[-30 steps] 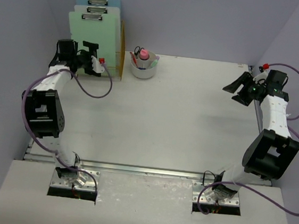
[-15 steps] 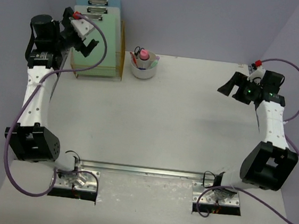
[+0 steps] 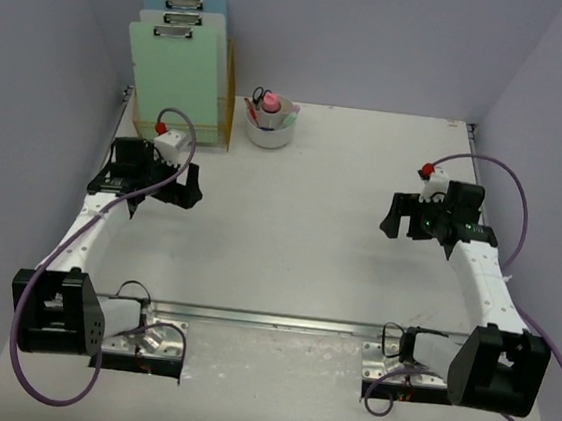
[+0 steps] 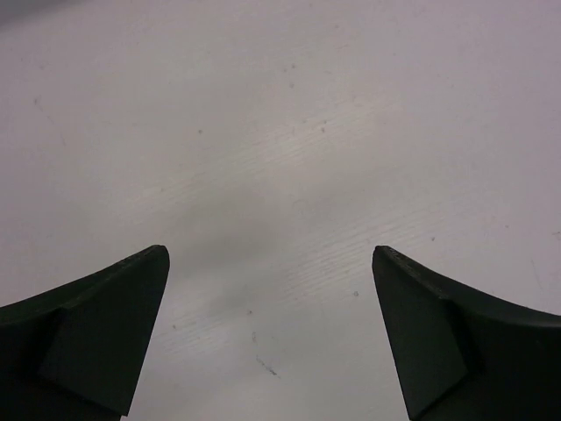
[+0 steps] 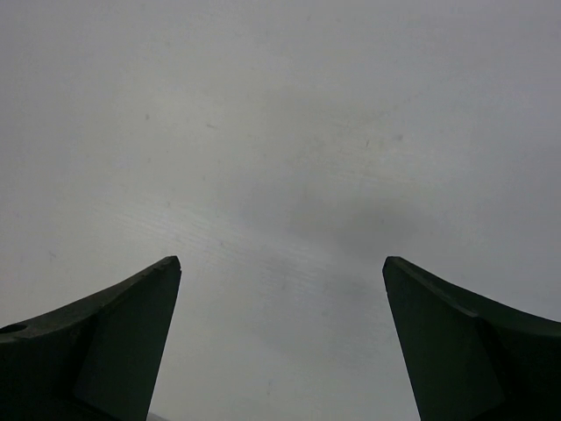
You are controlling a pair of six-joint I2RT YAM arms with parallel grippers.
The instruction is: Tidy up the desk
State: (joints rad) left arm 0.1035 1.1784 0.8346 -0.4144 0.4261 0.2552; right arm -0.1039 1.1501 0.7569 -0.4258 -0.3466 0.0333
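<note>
Left gripper (image 4: 270, 254) drops to 9 o'clock, jaws spread | right gripper (image 5: 280, 263) drops to 3 o'clock, jaws spread | flat white rectangular desk (image 3: 299, 233) below

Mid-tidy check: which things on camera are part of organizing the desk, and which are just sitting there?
Part of the job: the desk; left end effector, open and empty over bare tabletop; right end effector, likewise.

Just sitting there: clipboards standing in a rack at the back left; white cup of stationery beside it. Both look already stowed.
</note>
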